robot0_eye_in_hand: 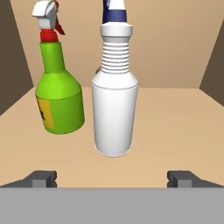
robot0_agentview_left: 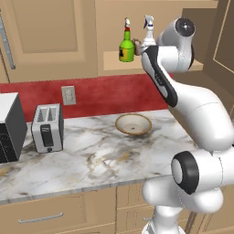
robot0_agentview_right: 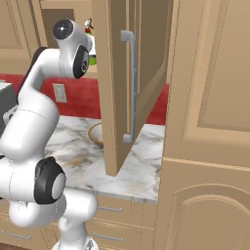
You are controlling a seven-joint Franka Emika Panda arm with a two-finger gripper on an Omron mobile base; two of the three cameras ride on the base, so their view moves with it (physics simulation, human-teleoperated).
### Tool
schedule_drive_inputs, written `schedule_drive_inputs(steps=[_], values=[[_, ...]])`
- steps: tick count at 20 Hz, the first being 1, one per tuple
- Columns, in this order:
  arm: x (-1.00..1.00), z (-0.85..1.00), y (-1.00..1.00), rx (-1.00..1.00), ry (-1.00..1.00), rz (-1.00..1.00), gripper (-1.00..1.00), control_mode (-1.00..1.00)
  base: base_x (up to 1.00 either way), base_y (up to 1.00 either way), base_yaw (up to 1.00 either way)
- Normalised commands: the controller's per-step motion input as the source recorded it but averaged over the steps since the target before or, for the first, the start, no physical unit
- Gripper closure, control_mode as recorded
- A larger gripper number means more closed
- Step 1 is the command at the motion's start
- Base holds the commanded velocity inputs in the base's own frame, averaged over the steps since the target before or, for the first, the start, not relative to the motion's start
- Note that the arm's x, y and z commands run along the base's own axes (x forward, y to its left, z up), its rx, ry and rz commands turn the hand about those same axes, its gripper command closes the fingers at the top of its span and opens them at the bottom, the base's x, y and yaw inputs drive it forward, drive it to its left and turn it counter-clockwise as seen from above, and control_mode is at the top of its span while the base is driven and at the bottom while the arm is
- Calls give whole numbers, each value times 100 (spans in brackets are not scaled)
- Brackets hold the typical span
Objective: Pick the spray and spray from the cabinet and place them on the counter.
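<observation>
**Jaws wide, lined up on white bottle inside cabinet**

The gripper point(robot0_eye_in_hand: 112, 178) was seen nearest in the hand view, both dark fingertips point(robot0_eye_in_hand: 41, 178) set far apart at the bottom edge, nothing held between them. Jaws were spread wide and were clear of both bottles.

The white spray bottle point(robot0_eye_in_hand: 114, 114) was seen upright on the cabinet shelf point(robot0_eye_in_hand: 175, 127), roughly centred between the fingertips and just ahead of them. Its ribbed neck and dark blue collar were visible; the nozzle was cut off at the top of the frame.

The green spray bottle point(robot0_eye_in_hand: 61, 98) was seen just beside the white one, to its left in the hand view, looking tilted there. A yellow label was noted low on its side, with a red and white trigger top. Contact between the two bottles could not be told.

From the left base view, the green bottle point(robot0_agentview_left: 126, 48) and white bottle point(robot0_agentview_left: 148, 32) were seen on the open shelf of the cabinet point(robot0_agentview_left: 114, 64), with the arm raised up to them. The cabinet door point(robot0_agentview_right: 132, 83) was seen swung open in the right base view.

The counter point(robot0_agentview_left: 100, 160) below was seen carrying a bowl point(robot0_agentview_left: 133, 124) and a toaster point(robot0_agentview_left: 47, 128), well apart from each other.
</observation>
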Motion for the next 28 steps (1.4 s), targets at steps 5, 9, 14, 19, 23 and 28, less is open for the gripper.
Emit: schedule_drive_inputs(steps=[5,9,14,19,23,28], values=[[22,0,0,0,0,0,-100,-100,0,0,0],[21,0,0,0,0,0,-100,-100,0,0,0],[20,-5,0,0,0,0,-100,-100,0,0,0],[21,-6,0,0,0,0,-100,-100,0,0,0],[21,-5,0,0,0,0,-100,-100,0,0,0],[22,0,0,0,-1,0,-100,-100,0,0,0]])
